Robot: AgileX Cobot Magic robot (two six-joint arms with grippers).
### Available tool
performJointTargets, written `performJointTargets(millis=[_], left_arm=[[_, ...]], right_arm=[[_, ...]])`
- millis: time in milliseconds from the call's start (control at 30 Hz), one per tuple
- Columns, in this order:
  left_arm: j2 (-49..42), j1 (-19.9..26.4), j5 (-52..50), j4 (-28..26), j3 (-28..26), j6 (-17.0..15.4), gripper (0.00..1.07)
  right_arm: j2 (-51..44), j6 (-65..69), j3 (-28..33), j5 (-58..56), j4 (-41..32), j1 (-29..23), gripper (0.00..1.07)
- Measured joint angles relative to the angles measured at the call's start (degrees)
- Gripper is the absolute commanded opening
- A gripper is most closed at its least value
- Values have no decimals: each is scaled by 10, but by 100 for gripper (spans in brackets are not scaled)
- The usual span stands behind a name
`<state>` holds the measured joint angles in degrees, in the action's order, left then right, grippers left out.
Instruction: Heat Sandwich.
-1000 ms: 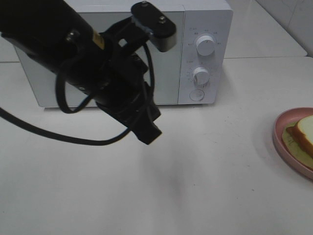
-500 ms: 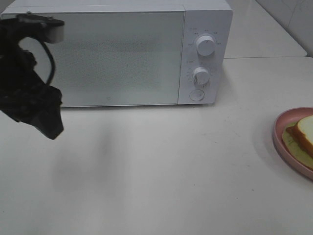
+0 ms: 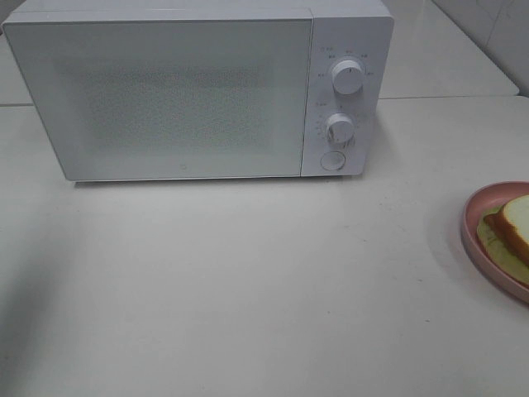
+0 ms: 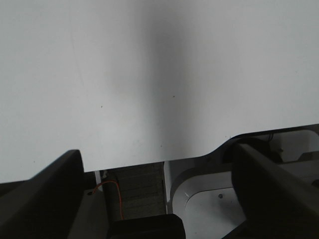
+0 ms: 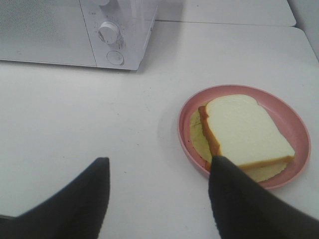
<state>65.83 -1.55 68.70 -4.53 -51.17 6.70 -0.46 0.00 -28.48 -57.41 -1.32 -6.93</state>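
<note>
Now you have the microwave standing at the back of the white table, its door shut, with two dials and a round button on the panel at its right side. Your sandwich lies on the pink plate at the right edge of the table, well apart from the microwave; in the high view only part of the plate and sandwich shows, cut by the frame edge. You can see white bread on top with a tan crust, a thin red layer along its near edge, and pale green lettuce spreading out beneath it onto the plate. Your right gripper hangs above the table on the near side of the plate, its two dark fingers spread wide with nothing between them; one fingertip overlaps the plate's rim in the wrist view, but you cannot tell whether it touches. Your left gripper is out of the high view; its wrist camera shows both dark fingers parted wide, empty, above bare table near an edge, with white and grey hardware and an orange wire below that edge. Neither arm appears in the high view.
</note>
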Motion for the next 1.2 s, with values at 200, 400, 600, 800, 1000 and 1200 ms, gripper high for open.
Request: performJointTargets(millis=[200,400,600,800,1000,1200], left_arm=[[-138,25,-16,0,89,-20,77],[-304,25,-26,-5,180,-32,77],[-398,25,-58,-7,210,-32,77],[-490,25,-68,-9,212,-30,77],[-578,25,-68,-9,212,-25,77],[-642,25,-68,-9,212,-25,77]], right_arm=[[0,0,0,0,0,0,58],[0,0,0,0,0,0,58],[0,0,0,0,0,0,58],[0,0,0,0,0,0,58],[0,0,0,0,0,0,58],[0,0,0,0,0,0,58]])
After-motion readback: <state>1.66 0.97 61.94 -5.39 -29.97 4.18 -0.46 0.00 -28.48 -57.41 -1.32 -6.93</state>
